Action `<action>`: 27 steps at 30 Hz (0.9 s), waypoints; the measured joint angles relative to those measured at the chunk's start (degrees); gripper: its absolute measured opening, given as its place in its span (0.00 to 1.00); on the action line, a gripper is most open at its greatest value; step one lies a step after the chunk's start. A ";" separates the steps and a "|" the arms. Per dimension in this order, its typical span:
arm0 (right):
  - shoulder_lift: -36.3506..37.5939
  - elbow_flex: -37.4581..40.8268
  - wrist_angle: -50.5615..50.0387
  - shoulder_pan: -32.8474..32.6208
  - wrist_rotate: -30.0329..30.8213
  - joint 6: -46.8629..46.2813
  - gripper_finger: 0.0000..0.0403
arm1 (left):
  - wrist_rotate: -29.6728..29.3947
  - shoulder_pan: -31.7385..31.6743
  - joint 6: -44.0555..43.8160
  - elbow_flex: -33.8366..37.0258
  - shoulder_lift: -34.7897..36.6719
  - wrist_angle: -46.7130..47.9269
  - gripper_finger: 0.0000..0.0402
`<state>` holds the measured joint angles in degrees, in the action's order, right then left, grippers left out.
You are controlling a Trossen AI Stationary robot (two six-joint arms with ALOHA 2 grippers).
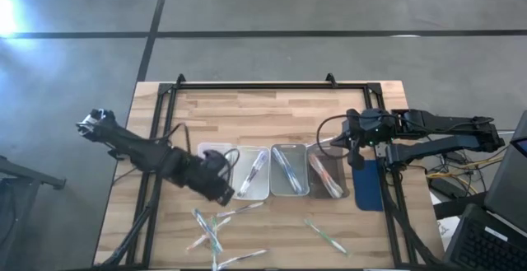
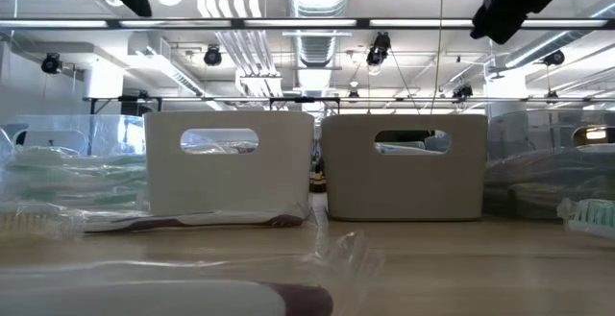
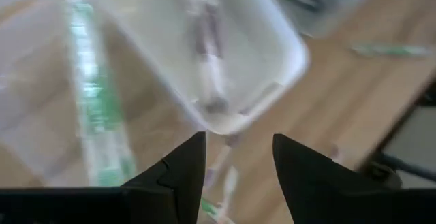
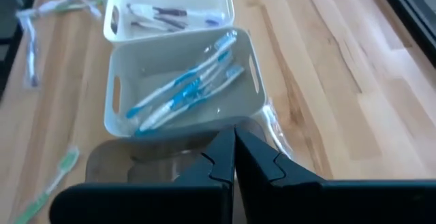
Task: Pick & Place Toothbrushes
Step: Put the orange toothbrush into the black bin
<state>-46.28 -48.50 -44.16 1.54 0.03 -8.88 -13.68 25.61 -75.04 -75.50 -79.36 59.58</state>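
A wrapped toothbrush (image 2: 183, 222) lies closest on the counter (image 1: 280, 110), before two white bins (image 2: 229, 165). From above, four bins sit in a row: purple toothbrushes (image 4: 170, 13) in one, blue toothbrushes (image 4: 184, 91) in the next. Loose toothbrushes (image 1: 216, 226) lie scattered nearby. The left gripper (image 3: 235, 166) hovers spread and empty over a bin's corner; the right gripper (image 4: 234, 157) is pressed together, empty
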 joint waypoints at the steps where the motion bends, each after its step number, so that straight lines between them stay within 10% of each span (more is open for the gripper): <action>1: 0.00 -0.02 0.45 0.00 0.01 0.00 0.02 | -0.39 1.41 0.25 0.00 -0.24 -1.02 0.43; 13: 0.00 -0.02 1.79 0.00 0.01 0.01 0.02 | -2.86 17.26 3.26 0.39 -6.70 -2.61 0.43; 27: 0.00 -0.02 4.48 -0.02 0.09 8.58 0.02 | 6.92 18.88 26.58 0.70 -13.91 -2.41 0.43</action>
<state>-46.28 -48.51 -39.68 1.52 0.12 -0.31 -6.76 44.49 -48.46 -74.81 -93.28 57.17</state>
